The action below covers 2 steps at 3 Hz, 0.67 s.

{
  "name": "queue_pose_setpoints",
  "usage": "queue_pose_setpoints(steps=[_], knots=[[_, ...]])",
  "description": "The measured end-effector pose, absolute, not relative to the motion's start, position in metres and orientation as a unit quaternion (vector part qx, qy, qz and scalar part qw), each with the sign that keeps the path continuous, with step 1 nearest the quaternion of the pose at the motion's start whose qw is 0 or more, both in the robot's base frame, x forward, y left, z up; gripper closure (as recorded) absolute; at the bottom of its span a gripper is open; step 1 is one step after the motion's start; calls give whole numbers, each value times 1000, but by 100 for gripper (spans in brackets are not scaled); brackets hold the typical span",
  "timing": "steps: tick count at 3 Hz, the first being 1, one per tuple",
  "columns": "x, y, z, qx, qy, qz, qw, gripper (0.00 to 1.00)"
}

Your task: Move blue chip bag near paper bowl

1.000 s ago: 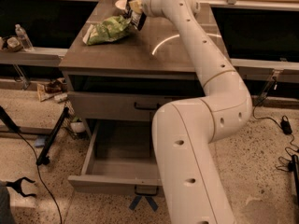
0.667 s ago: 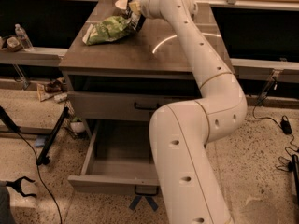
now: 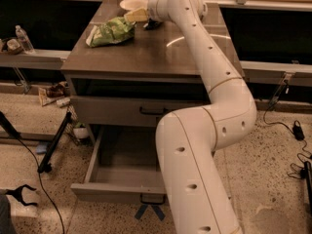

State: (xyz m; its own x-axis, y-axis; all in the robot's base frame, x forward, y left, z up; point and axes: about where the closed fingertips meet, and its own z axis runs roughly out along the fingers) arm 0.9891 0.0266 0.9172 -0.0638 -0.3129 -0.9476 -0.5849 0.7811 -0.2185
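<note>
Gripper is reaching in at the top centre of the frame, with the blue chip bag right at it (clamped or loose, I cannot tell). The paper bowl sits just up-left, close by.

This looks like a robotics lab or test room: a white robot arm reaches over a steel-topped cabinet with its bottom drawer pulled open, on a speckled floor trailed with cables (a stand's black legs too). The gripper sits near the cabinet top's far edge.
</note>
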Motion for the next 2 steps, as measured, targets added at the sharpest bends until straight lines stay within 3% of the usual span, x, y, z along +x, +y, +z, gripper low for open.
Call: queue_pose_setpoints(steps=[1,2], knots=[[985,-10,913,-314,729,97,600,0],[982,-12,916,-316,726,101,602,0]])
